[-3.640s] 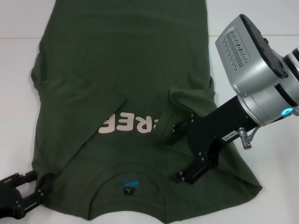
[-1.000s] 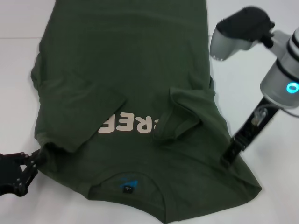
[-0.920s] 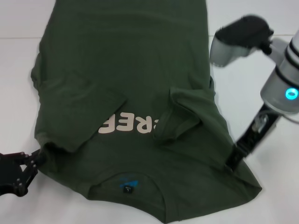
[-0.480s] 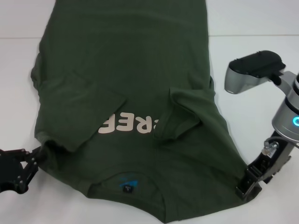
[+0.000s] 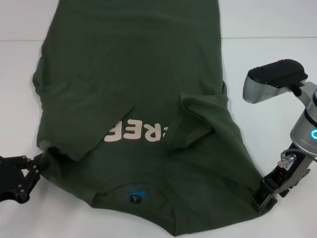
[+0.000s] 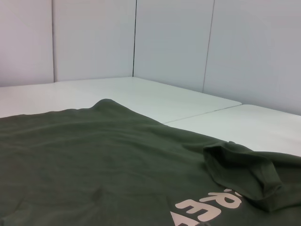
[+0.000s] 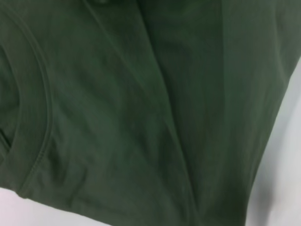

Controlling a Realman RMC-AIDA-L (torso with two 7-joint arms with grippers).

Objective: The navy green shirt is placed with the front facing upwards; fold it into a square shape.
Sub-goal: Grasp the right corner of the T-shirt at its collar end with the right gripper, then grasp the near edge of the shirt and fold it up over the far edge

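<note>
The navy green shirt (image 5: 133, 74) lies on the white table, neck towards me, with the pale lettering (image 5: 133, 133) and the blue neck label (image 5: 134, 196) showing. Both sleeves are folded inward: one (image 5: 84, 114) on the left, one (image 5: 195, 121) on the right, covering part of the lettering. My left gripper (image 5: 30, 173) is closed at the shirt's near left shoulder edge. My right gripper (image 5: 261, 204) is low at the shirt's near right shoulder corner. The left wrist view shows the shirt (image 6: 94, 160) from low down. The right wrist view shows the shirt (image 7: 141, 117) and its collar seam (image 7: 44, 117) close up.
The white table (image 5: 267, 49) shows on both sides of the shirt. My right arm's silver elbow housing (image 5: 272, 79) hangs above the table to the right of the shirt. Pale walls (image 6: 141, 42) stand behind the table.
My right arm has left the shirt's middle, swung right and come down to the near right shoulder corner. My left gripper has shifted slightly up along the near left shoulder edge. The shirt's near left shoulder is now lifted and bunched.
</note>
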